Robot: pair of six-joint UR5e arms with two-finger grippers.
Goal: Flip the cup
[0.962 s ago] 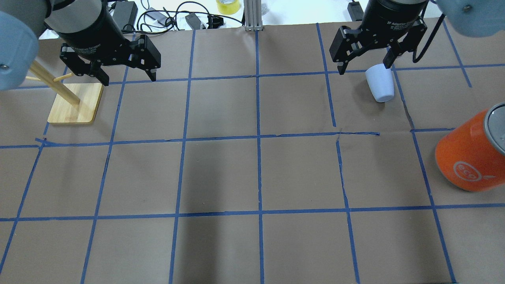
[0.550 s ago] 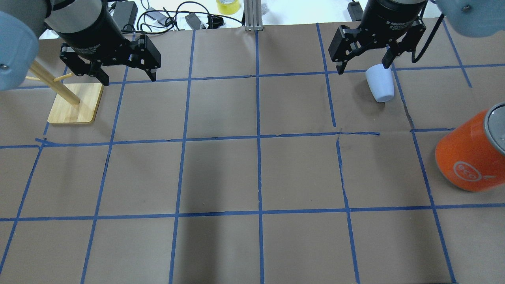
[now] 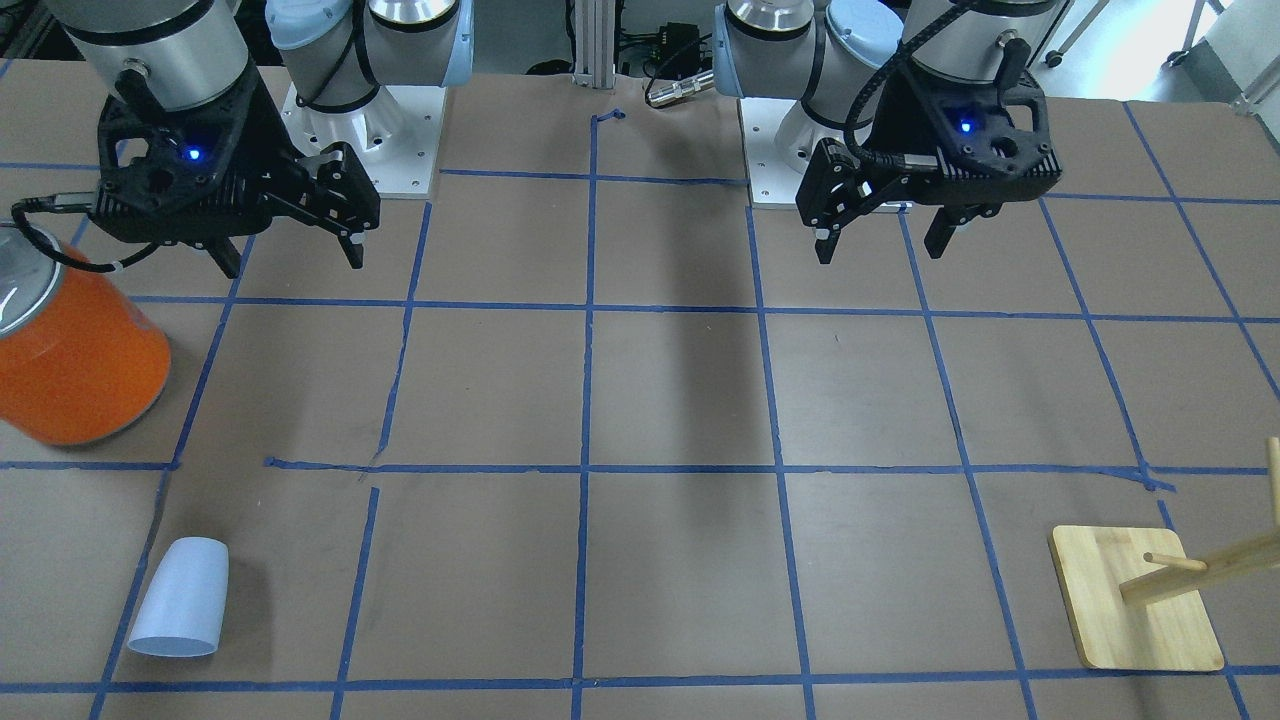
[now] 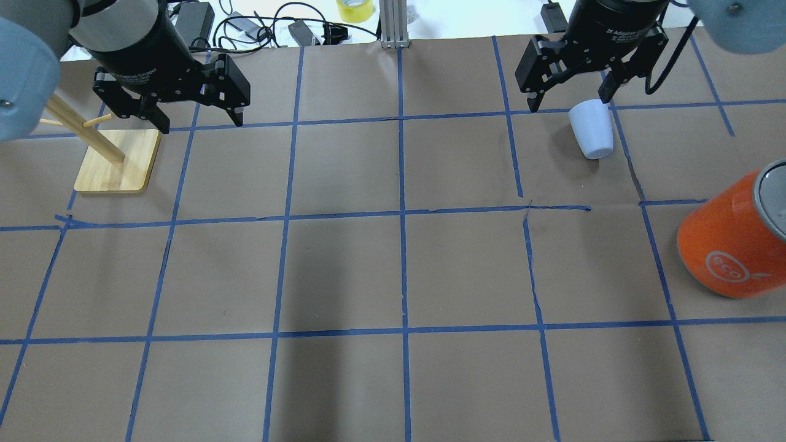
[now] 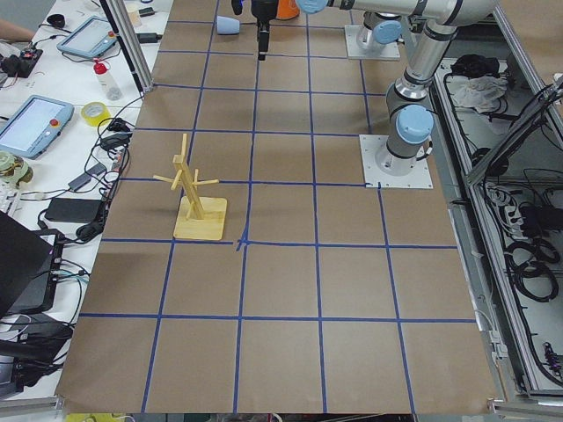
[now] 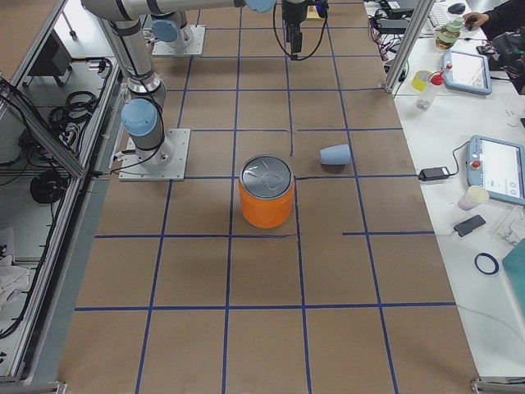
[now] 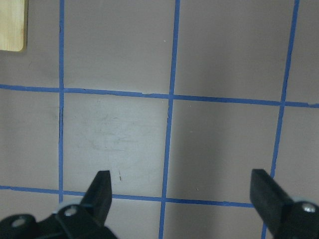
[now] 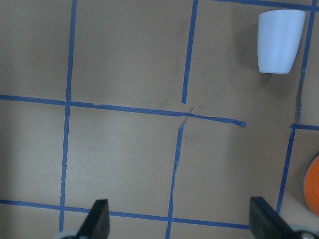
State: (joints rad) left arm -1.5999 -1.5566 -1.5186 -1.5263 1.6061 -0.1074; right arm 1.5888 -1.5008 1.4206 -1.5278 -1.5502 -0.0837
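Lying on its side on the bench (image 3: 680,400), a pale blue cup (image 3: 180,598) sits lower left in the front-facing view. Right pincer (image 3: 293,264) and left pincer (image 3: 878,252) hang above the bench, both spread wide.

Robotics lab, taped-grid table (image 4: 344,270), bolted arm bases (image 5: 422,176), teach pendants (image 6: 496,168), cable clutter (image 4: 242,26)

Silver arms (image 5: 424,54), pale-blue joints (image 5: 412,126), black cables (image 3: 851,125)

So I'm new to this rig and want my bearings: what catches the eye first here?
The big orange can stands out first, upright on the robot's right. Farther out on that side, a small pale cup lies on its side. A wooden rack stands at the far left.
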